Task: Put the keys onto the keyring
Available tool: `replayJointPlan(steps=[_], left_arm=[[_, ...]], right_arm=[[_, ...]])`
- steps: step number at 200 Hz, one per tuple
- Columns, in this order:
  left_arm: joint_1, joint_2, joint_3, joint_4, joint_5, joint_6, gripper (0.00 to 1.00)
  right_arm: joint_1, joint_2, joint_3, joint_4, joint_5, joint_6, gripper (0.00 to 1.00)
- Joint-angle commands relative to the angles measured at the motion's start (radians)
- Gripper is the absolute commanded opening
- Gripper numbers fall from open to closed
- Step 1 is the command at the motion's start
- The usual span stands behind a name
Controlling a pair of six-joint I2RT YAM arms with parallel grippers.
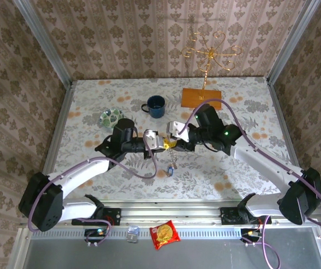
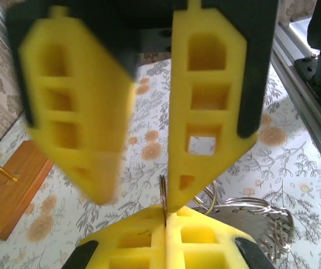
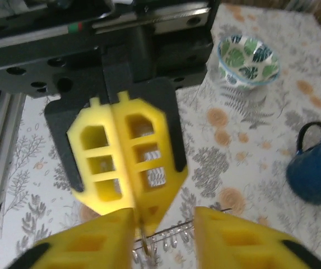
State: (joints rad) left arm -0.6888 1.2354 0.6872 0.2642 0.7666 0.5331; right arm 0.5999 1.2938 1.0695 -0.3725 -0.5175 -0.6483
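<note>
My two grippers meet tip to tip above the middle of the table. The left gripper (image 1: 161,142) (image 2: 166,212) is shut, pinching the thin edge-on wire of the keyring (image 2: 164,190). More silver metal loops (image 2: 255,216) hang just to its right. The right gripper (image 1: 175,140) (image 3: 164,218) is open, and its yellow fingers (image 2: 205,112) straddle the ring. In the right wrist view the ring (image 3: 144,238) sits against my left finger, with a fine chain (image 3: 174,238) beside it. A blue-headed key (image 1: 171,170) dangles below the grippers. The green key is hidden.
A blue mug (image 1: 156,106) (image 3: 317,171) and a green-patterned glass dish (image 1: 111,117) (image 3: 249,59) stand behind the grippers. The gold wire stand (image 1: 210,53) on its orange base (image 1: 202,96) (image 2: 9,196) is at the back right. A snack packet (image 1: 164,233) lies below the front rail.
</note>
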Motion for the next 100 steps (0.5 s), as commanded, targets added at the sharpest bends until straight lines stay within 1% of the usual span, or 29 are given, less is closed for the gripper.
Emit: replayJointPlan(steps=[1, 17, 28, 68, 100], left_arm=[[-0.013, 0.015, -0.040, 0.189, 0.020, -0.060, 0.00], [-0.017, 0.024, -0.055, 0.229, 0.019, -0.071, 0.00], [-0.019, 0.029, -0.062, 0.248, 0.020, -0.075, 0.00], [-0.022, 0.035, -0.075, 0.280, 0.023, -0.088, 0.00], [-0.026, 0.037, -0.079, 0.294, 0.027, -0.098, 0.00]], right_arm=[[-0.075, -0.061, -0.082, 0.118, -0.109, 0.081, 0.40], [-0.125, -0.087, -0.141, 0.192, -0.137, 0.120, 0.40], [-0.139, -0.096, -0.173, 0.228, -0.134, 0.111, 0.40], [-0.134, -0.068, -0.189, 0.160, -0.116, 0.006, 0.37], [-0.111, -0.049, -0.197, 0.165, -0.115, -0.029, 0.36]])
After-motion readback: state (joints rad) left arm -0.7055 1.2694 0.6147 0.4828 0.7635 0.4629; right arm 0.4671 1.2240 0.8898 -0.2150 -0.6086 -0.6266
